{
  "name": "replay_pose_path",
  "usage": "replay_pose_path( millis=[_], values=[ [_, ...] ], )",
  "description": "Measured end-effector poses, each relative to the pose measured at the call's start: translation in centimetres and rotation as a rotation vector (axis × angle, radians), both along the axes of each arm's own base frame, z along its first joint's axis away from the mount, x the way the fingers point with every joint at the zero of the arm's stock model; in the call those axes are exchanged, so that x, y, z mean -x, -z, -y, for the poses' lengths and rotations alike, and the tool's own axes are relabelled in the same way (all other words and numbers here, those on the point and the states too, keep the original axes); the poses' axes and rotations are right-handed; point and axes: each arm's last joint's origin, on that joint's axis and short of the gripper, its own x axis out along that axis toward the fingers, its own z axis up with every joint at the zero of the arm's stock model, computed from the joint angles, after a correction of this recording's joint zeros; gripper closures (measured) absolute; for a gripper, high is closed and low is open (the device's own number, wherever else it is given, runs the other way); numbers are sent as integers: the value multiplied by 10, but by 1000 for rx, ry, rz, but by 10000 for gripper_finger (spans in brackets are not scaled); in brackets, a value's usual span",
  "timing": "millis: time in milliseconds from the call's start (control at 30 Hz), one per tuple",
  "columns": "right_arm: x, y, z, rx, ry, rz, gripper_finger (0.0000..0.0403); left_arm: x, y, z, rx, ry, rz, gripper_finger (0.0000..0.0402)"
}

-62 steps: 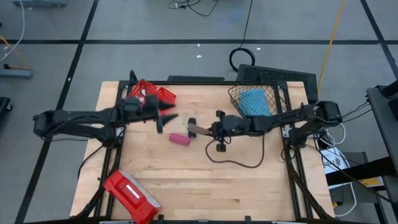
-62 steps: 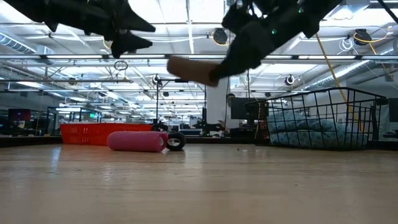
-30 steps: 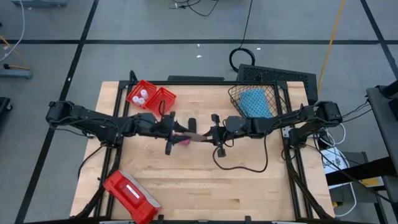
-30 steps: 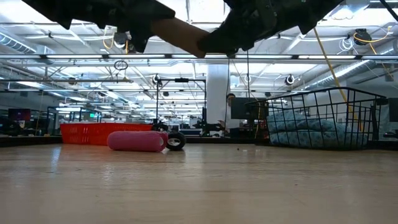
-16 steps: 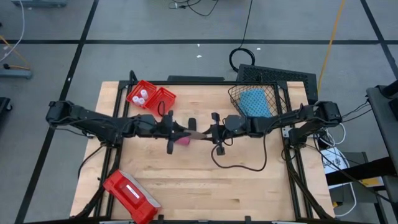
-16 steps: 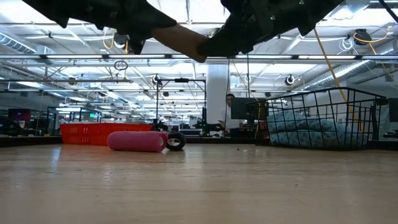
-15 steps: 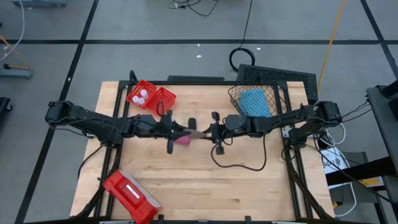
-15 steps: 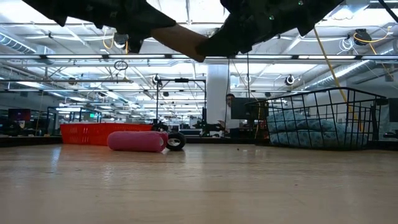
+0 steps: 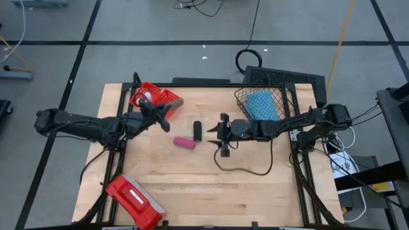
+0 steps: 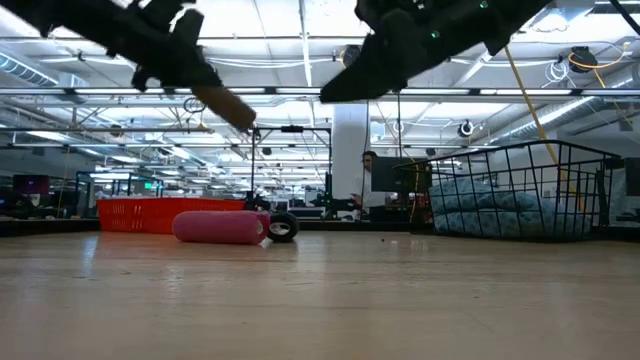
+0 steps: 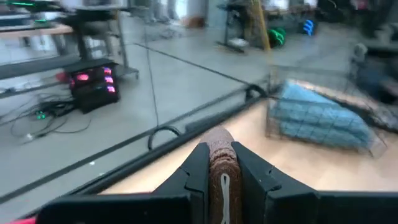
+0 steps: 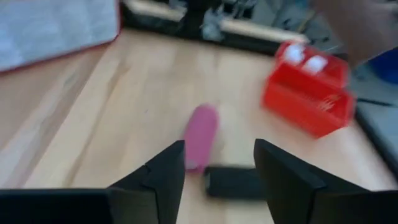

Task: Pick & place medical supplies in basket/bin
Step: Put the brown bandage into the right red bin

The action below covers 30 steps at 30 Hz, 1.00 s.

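high view, table (image 9: 255,191): wooden top, both arms reaching in over it from opposite sides.
case (image 9: 134,198): flat, red, white label, at the table's near left corner.
basket (image 9: 281,96): black wire mesh, at the far right corner of the table.
pad (image 9: 262,105): blue, folded, lying inside the basket.
bin (image 9: 167,98): red, two compartments, far left of the table; white bottles (image 9: 144,99) in one compartment, partly hidden by the left arm.
left gripper (image 9: 163,121): raised just beside the bin, fingers closed on the brown roll (image 11: 221,165), which sticks out past the tips.
right gripper (image 9: 213,136): raised mid-table, fingers spread wide, holding nothing.
pink roll (image 9: 185,143): lying on the table near the middle, between the two grippers.
black roll (image 9: 197,131): on the table just beside the pink roll, close to the right gripper.
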Motion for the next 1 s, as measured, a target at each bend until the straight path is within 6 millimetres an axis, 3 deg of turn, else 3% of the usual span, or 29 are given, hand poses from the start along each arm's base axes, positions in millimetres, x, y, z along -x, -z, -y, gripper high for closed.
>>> replay_pose_path(
  millis=[333, 533, 1000],
  values=[
    [-1, 0, 3, 12, 0, 5, 224, 38, 71, -26, 57, -327, -48, 356],
    [-1, 0, 4, 6, 8, 8, 229, 50, 96, -40, 109, -370, -93, 356],
    [-1, -1, 9, 6, 20, 16, 233, 57, 95, -63, 146, -328, 4, 356]
  ],
)
